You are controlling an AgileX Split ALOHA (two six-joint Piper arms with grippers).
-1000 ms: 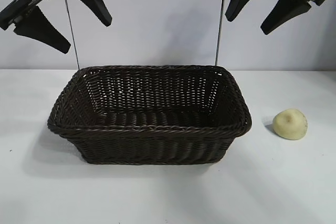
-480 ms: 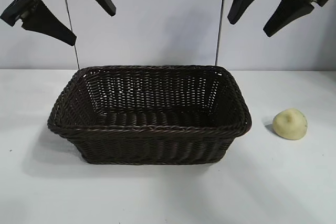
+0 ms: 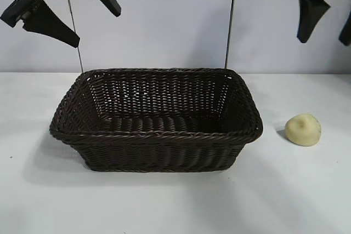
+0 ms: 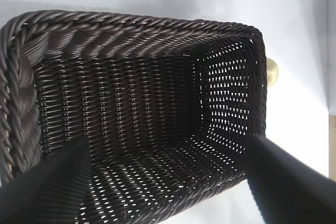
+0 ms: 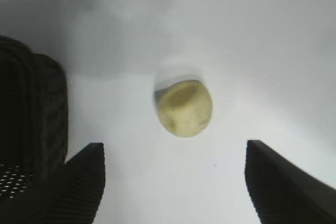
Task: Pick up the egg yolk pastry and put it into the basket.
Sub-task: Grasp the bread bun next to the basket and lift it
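Observation:
The egg yolk pastry [image 3: 303, 130], a small pale yellow dome, lies on the white table just right of the basket [image 3: 156, 134]. The basket is dark brown wicker, rectangular and has nothing in it. My right gripper [image 3: 324, 41] hangs open high above the pastry. In the right wrist view the pastry [image 5: 184, 107] lies beyond the open gripper [image 5: 175, 148], well apart from it, with the basket's corner [image 5: 31, 108] at the side. My left gripper [image 3: 93, 26] is open, high over the basket's left end. Its wrist view looks into the basket [image 4: 131, 24] past the open gripper [image 4: 168, 145].
Two thin metal rods [image 3: 230, 20] stand upright behind the basket against the pale wall. White tabletop [image 3: 175, 201] stretches in front of the basket and around the pastry.
My right gripper has swung to the right and turned, and now stands over the pastry. The left gripper shifted slightly at first, then held still. Basket and pastry have not moved.

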